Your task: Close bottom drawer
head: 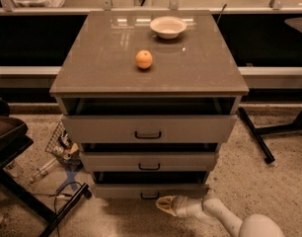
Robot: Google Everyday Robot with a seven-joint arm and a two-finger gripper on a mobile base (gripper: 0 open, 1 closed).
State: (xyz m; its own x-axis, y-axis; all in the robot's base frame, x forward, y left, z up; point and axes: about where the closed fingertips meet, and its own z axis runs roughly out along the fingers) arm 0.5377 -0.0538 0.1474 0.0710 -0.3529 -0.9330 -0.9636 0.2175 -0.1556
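The bottom drawer [150,190] is the lowest and narrowest of three grey-brown drawers in the cabinet, with a small black bar handle [149,196]. It stands pulled out a little, with a dark gap above its front. My gripper [164,205] reaches in from the lower right on a white arm. It sits just in front of and slightly below the drawer's front, right of the handle, close to the front or touching it.
The top drawer [149,128] and middle drawer [149,161] also stand open. An orange [144,59] and a white bowl [168,26] sit on the cabinet top. Clutter and cables [62,149] lie on the floor at left; a black table leg [255,135] is at right.
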